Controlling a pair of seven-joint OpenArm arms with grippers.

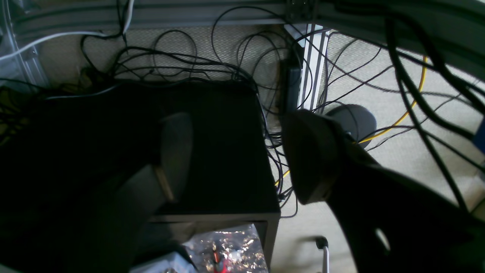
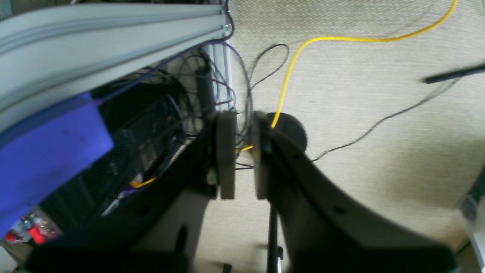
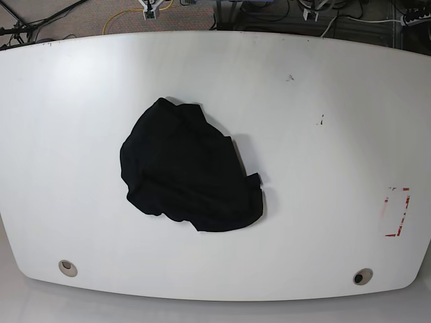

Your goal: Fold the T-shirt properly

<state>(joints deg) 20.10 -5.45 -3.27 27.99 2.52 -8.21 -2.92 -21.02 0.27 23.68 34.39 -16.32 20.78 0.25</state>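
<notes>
Mia: Claws first! Where are they?

Ben: Both are away from the shirt. The left claw [image 1: 235, 159] has its two fingers spread wide apart and holds nothing. The right claw [image 2: 238, 155] has its fingers close together with a thin gap between them. Nothing is held there either. Both wrist views look down past the counter at the carpet [image 2: 360, 94] and a mess of cables [image 1: 197, 64].

Mia: And the T-shirt?

Ben: The T-shirt [image 3: 188, 168] lies in a crumpled black heap on the white counter [image 3: 323, 134], a bit left of the middle in the base view. Only the tips of the arms show in that view, at the top edge. No sleeve or collar can be told apart.

Mia: So what comes first?

Ben: The folding has probably not begun. The shirt likely needs spreading flat first. It would be good to pinch two edges far apart, lift, and pull gently until the cloth lies smooth. Grabbing the middle would likely bunch it more.

Mia: What about the counter?

Ben: It is smooth and white, with lots of bare space around the shirt. Some red marks [image 3: 396, 212] sit near the right edge in the base view. There are a few small dark specks too. A yellow cable [image 2: 341, 40] runs over the carpet below.
</notes>
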